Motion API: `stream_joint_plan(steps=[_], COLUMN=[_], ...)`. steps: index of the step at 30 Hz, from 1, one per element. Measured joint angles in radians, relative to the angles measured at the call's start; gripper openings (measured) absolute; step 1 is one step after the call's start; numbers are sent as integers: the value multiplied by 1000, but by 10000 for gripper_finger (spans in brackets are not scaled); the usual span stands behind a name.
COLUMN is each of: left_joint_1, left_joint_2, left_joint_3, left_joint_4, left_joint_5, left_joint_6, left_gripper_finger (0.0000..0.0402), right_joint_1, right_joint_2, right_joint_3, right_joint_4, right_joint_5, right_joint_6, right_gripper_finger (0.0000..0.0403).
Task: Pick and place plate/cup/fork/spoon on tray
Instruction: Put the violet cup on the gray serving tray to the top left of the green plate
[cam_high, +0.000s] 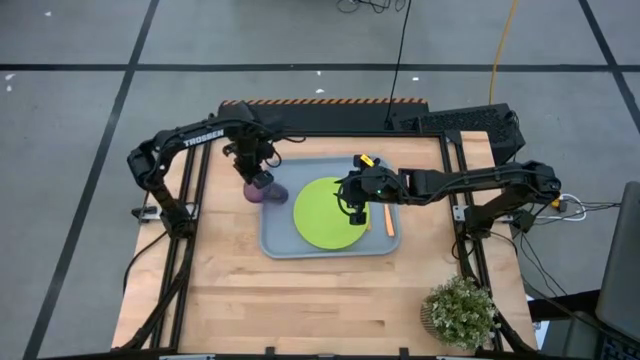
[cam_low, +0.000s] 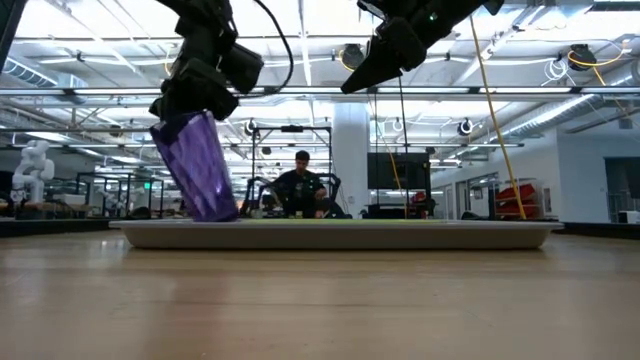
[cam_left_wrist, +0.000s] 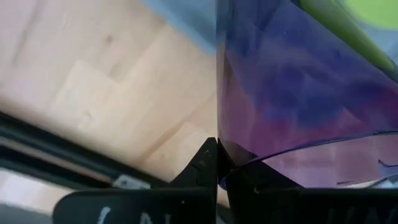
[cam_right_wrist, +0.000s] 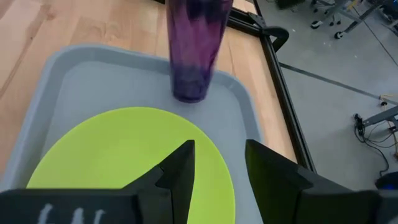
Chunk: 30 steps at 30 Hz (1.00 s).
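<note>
The plate (cam_high: 328, 211) fills the tray's (cam_high: 275, 240) middle, the cup (cam_high: 266, 191) blocks its left edge; the near bench (cam_high: 300, 300) lies open.

The table (cam_high: 300, 300) was pale butcher-block wood, set on a grey floor (cam_high: 80, 150) crossed by dark tape lines. A small potted plant (cam_high: 460, 312) stood at the table's near right corner. Beyond the table lay a large, brightly lit workshop with a white column (cam_low: 350, 160), ceiling beams and strip lights (cam_low: 300, 40). A person (cam_low: 301, 185) sat at a far desk, and a white robot figure (cam_low: 30, 170) stood far left.
</note>
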Motion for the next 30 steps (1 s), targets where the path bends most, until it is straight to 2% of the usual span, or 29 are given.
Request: stream_joint_plan(steps=[7,20,24,30], left_joint_1=[12,-61,-74,-107], left_joint_2=[-137,-268,-320,-412], left_joint_3=[2,-7,-63,-220], left_joint_4=[-5,-6,-8,-9], left_joint_5=[-36,-4,28,75], left_joint_6=[-31,-147,-193,-256], left_gripper_finger=[10,10,10,10], right_joint_1=[-1,-1,-1,-1], right_joint_2=[0,0,0,0], right_joint_3=[0,-1,-1,-1], right_joint_4=[0,-1,-27,-42], right_joint_5=[0,0,0,0], right_joint_6=[0,23,31,53], right_gripper_finger=[134,134,134,134])
